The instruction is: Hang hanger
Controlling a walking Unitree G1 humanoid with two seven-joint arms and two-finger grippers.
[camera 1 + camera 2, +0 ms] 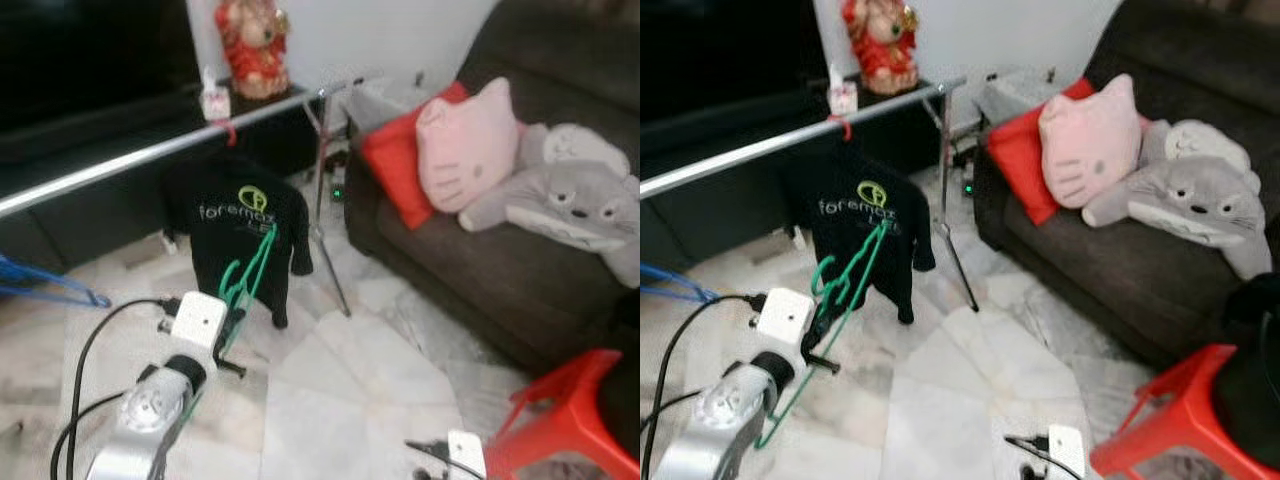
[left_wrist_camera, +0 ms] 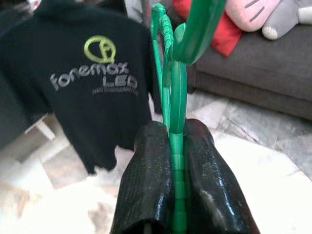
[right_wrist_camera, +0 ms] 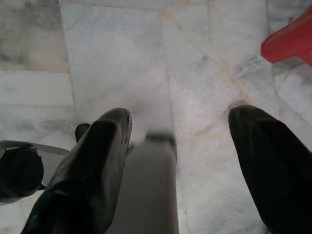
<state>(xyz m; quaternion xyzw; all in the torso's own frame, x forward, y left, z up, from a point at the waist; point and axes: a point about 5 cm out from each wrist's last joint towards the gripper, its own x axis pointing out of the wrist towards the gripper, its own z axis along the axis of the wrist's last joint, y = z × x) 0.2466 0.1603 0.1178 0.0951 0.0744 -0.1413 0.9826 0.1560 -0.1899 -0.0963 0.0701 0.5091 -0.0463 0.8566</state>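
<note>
Hanger (image 2: 170,87), green, pinched tight in left gripper (image 2: 176,146), below and in front of silver rail (image 1: 120,160) beside black T-shirt (image 1: 240,225). Right gripper (image 3: 178,141) spread wide, low over marble floor (image 3: 122,48). Best lifted slowly (hook up), then hooked over the rail.

Pale marble floor (image 1: 350,400) across the lower frame, veined grey and tan. Dark brown sofa (image 1: 470,270) along the right side, upper right to mid right. Piled on its seat: red cushion (image 1: 395,165), pink cat-face pillow (image 1: 465,145), grey plush toy (image 1: 565,195). Red plastic stool (image 1: 565,420) at lower right. Low dark cabinet (image 1: 100,200) at upper left, red figurine (image 1: 252,45) on top, top centre. White wall (image 1: 390,35) behind, evenly lit. Blue item (image 1: 40,280) at the left edge, kind unclear.
</note>
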